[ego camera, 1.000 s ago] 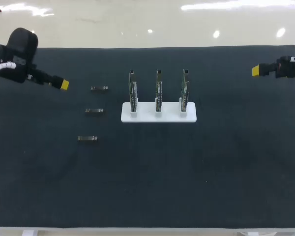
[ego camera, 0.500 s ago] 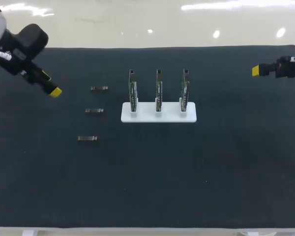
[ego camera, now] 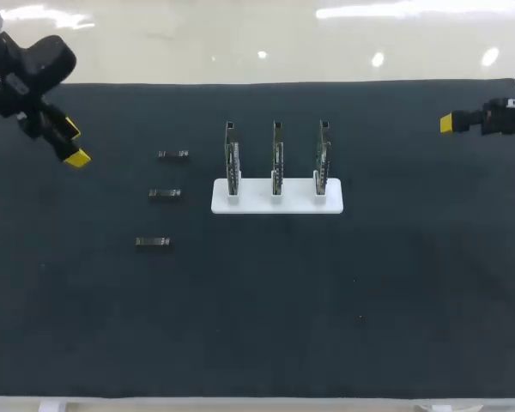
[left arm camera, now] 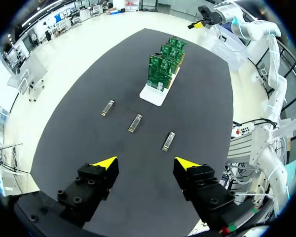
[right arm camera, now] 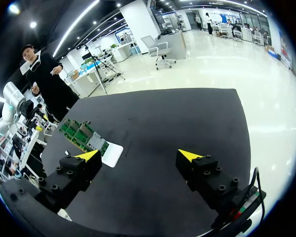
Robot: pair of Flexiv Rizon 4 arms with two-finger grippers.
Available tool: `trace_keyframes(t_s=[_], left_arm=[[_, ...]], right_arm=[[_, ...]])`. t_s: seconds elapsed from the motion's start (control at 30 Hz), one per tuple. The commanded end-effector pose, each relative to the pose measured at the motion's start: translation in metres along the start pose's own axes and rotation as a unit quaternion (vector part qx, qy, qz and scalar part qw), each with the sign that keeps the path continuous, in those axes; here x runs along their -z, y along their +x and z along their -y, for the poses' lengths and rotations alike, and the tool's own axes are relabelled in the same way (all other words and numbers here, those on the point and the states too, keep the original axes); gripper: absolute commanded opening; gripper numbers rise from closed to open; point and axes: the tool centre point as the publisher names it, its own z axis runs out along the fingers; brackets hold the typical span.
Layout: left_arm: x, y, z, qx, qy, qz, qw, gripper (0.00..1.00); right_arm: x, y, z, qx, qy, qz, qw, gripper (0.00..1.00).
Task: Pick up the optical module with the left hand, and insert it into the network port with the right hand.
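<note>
Your left arm (ego camera: 26, 69) comes in at the far left corner, wrist tipped down toward the table (ego camera: 326, 309). Left jaws are spread wide with nothing between them, and the yellow fingertips (left arm camera: 104, 163) hang clear of the mat.

Your right arm (ego camera: 502, 116) sits at the far right edge, held level and aimed in across the table. Right jaws are also spread and empty.

Three optical modules (left arm camera: 135, 123) lie flat on the mat in a staggered row ahead of the left jaws and well apart from them. One is ahead of each fingertip and one ahead of the gap. They do not touch each other. Each module's long axis runs away from the left jaws, roughly toward the white stand (left arm camera: 154, 95). You can't tell which end is which at this range.

The stand is farther ahead of the left jaws, past the modules. It carries three green circuit boards (left arm camera: 159, 69), upright and parallel in one line, edge-on to the head view. From the right jaws, stand and boards sit ahead and off beyond one finger, apart from it.

The table surface is a dark, matte mat right up to its edges.
</note>
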Motion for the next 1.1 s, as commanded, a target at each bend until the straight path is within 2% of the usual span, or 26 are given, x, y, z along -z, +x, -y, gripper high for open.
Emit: trace_keyframes(t_s=[0.03,0.1,0.23,0.47,0.57,0.6,0.67,0.7,0.8,0.93,1.03,1.1], left_arm=[[0.000,0.001,0.000,-0.001,-0.001,0.002,1.000,1.00],[0.000,0.001,0.000,-0.001,-0.001,0.002,1.000,1.00],[0.000,0.001,0.000,-0.001,-0.001,0.002,1.000,1.00],[0.000,0.001,0.000,-0.001,-0.001,0.002,1.000,1.00],[0.000,0.001,0.000,-0.001,-0.001,0.002,1.000,1.00],[0.000,0.001,0.000,-0.001,-0.001,0.002,1.000,1.00],[0.000,0.001,0.000,-0.001,-0.001,0.002,1.000,1.00],[0.000,0.001,0.000,-0.001,-0.001,0.002,1.000,1.00],[0.000,0.001,0.000,-0.001,-0.001,0.002,1.000,1.00],[0.000,0.001,0.000,-0.001,-0.001,0.002,1.000,1.00],[0.000,0.001,0.000,-0.001,-0.001,0.002,1.000,1.00],[0.000,0.001,0.000,-0.001,-0.001,0.002,1.000,1.00]], right_arm=[[0.001,-0.005,-0.006,0.117,-0.101,0.016,0.988,1.00],[0.001,-0.010,-0.013,0.140,-0.117,0.003,0.983,1.00],[-0.006,-0.021,-0.034,0.200,-0.158,-0.029,0.967,1.00],[-0.022,-0.045,-0.084,0.301,-0.216,-0.078,0.926,1.00],[-0.025,-0.050,-0.098,0.325,-0.230,-0.094,0.913,1.00],[-0.026,-0.051,-0.106,0.340,-0.240,-0.103,0.903,1.00],[-0.027,-0.051,-0.113,0.354,-0.248,-0.109,0.895,1.00],[-0.028,-0.051,-0.120,0.371,-0.260,-0.116,0.884,1.00],[-0.030,-0.048,-0.130,0.400,-0.279,-0.130,0.863,1.00],[-0.031,-0.043,-0.138,0.423,-0.303,-0.148,0.841,1.00],[-0.028,-0.040,-0.141,0.448,-0.308,-0.142,0.827,1.00],[-0.027,-0.038,-0.144,0.469,-0.312,-0.142,0.814,1.00]])
